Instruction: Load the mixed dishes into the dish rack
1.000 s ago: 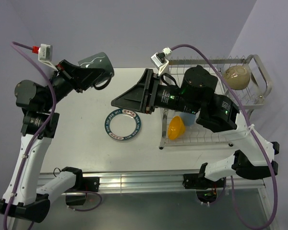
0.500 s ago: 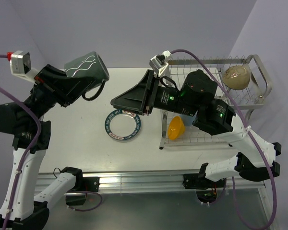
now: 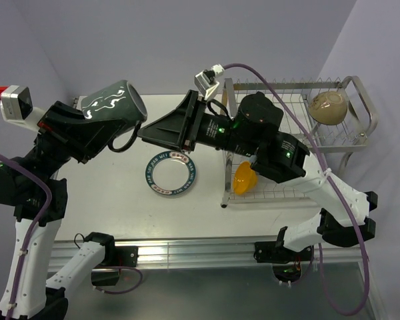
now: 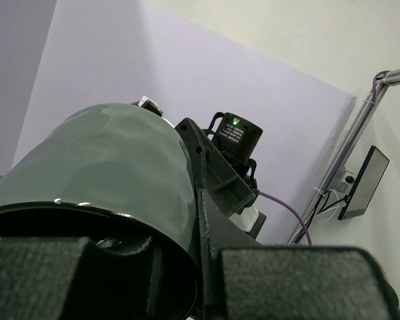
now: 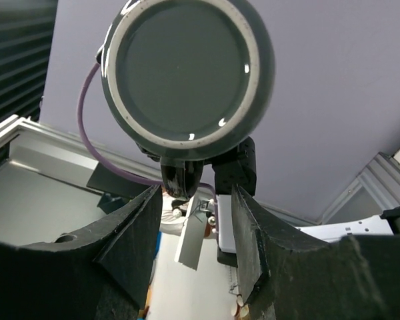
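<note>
Hard to tell just where the left claw grips the dark mug: rim end lost under black fingers. Holds it tight, up in the air over the far left of the table. Points the right claw at the mug's round bottom, fingers apart, closed on nothing. Blocks much of the dish rack with that big arm. Can see the beige bowl up top and the small orange bowl lower down. White plate flat on the table.

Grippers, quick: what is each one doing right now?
Left gripper: closed, holding the mug.
Right gripper: open, holding nothing, pointed at the mug.
</note>
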